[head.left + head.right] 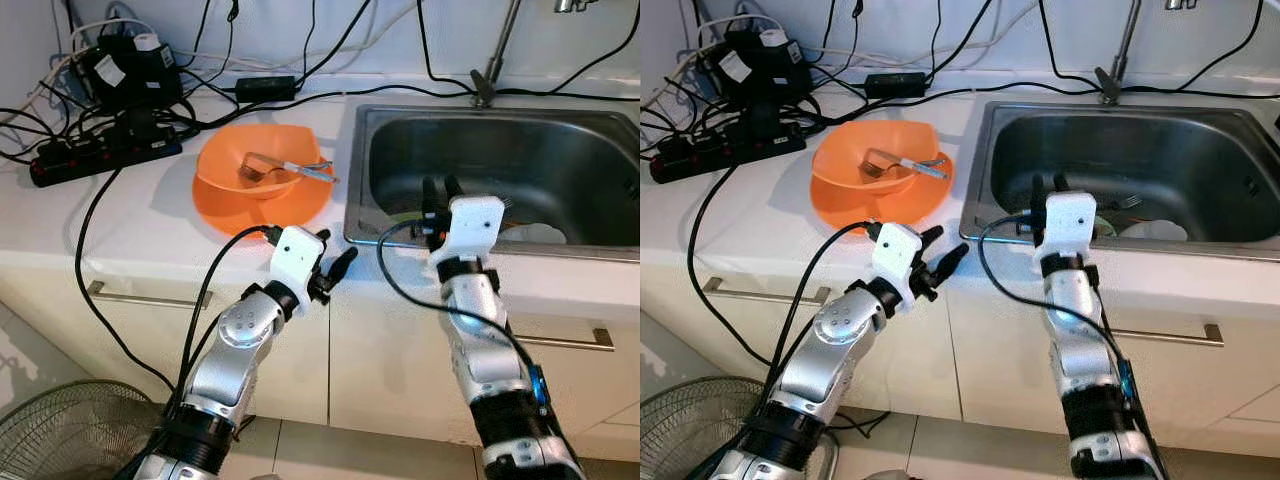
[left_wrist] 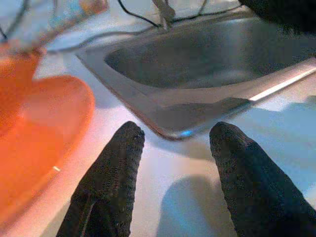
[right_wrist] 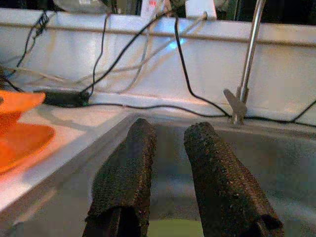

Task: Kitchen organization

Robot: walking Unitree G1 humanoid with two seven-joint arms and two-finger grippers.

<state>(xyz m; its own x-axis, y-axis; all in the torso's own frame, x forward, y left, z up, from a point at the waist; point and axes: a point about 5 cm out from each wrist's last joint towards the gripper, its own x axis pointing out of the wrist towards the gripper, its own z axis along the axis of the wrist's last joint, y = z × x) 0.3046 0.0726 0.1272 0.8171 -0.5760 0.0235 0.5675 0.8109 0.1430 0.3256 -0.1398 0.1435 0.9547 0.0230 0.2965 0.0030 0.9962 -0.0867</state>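
Observation:
An orange bowl (image 1: 262,170) sits on an orange plate (image 1: 300,208) on the white counter, with a metal utensil (image 1: 285,168) lying in it. To its right is the steel sink (image 1: 480,150), with a white dish (image 1: 540,233) and something green at its near side. My left gripper (image 1: 335,255) is open and holds nothing; it hovers at the counter's front edge, just right of the plate (image 2: 34,123). My right gripper (image 1: 439,186) reaches over the sink's front left rim, its fingers (image 3: 133,163) a little apart and open, with nothing between them.
A black power strip (image 1: 100,160), adapters and tangled cables crowd the counter's back left. The faucet (image 1: 495,60) rises behind the sink. Cabinet drawers with metal handles (image 1: 120,295) front the counter. A floor fan (image 1: 70,430) stands low on the left.

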